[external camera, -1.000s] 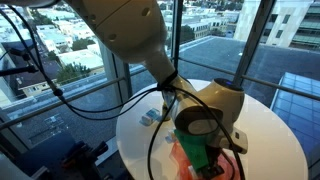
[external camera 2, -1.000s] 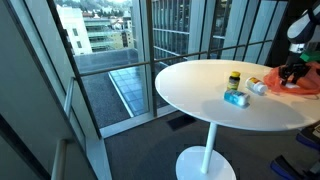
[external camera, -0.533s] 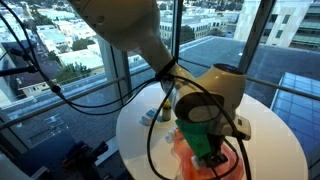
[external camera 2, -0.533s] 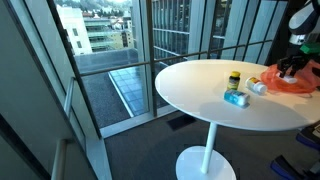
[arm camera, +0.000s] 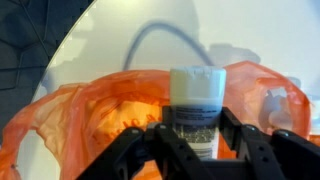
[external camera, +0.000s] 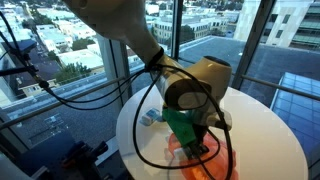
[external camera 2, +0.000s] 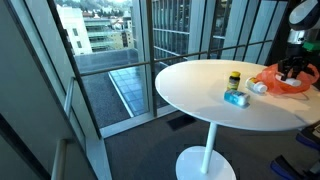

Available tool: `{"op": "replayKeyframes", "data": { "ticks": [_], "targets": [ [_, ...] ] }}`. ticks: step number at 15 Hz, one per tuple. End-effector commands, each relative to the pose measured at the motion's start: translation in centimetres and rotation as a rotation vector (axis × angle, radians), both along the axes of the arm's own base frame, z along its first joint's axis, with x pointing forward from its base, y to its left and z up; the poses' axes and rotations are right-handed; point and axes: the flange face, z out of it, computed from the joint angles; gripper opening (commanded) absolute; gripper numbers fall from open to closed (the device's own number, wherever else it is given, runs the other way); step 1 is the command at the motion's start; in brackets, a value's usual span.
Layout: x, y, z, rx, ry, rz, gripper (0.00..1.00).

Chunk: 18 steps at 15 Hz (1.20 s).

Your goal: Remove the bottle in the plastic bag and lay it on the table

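Gripper (arm camera: pixel 195 138) clamped on white-capped bottle (arm camera: pixel 195 92), centre frame, ringed by orange plastic bag (arm camera: pixel 85 125).
Risk: the bag may cling, rise with it and drag across the table (arm camera: pixel 255 30).

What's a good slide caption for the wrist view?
White-capped bottle between the fingers of the gripper, orange plastic bag bunched on either side, white table beyond.

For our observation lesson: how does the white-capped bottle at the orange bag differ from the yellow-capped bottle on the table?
The white-capped bottle has a white top; the yellow-capped bottle a yellow one. The white-capped bottle sits amid the orange bag; the yellow-capped bottle stands on bare table. The pincer grips the white-capped bottle; the yellow-capped bottle stands free. Both are capped bottles.
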Motion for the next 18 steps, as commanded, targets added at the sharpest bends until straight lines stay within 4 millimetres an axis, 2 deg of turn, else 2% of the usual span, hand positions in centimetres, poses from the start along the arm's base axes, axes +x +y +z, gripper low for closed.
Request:
{"op": "replayKeyframes", "data": {
  "ticks": [1, 6, 12, 15, 18],
  "targets": [
    [-0.9, 2.6, 1.0, 0.016, 0.038, 0.053, 0.25],
    [-0.5, 6.7, 1.5, -0.018, 0.055, 0.168, 0.25],
    [0.3, 12.3, 3.4, -0.048, 0.043, 0.312, 0.25],
    [0.2, 14.1, 4.9, -0.058, 0.029, 0.343, 0.25],
    [-0.8, 15.0, 6.2, -0.07, 0.016, 0.354, 0.25]
  ]
}}
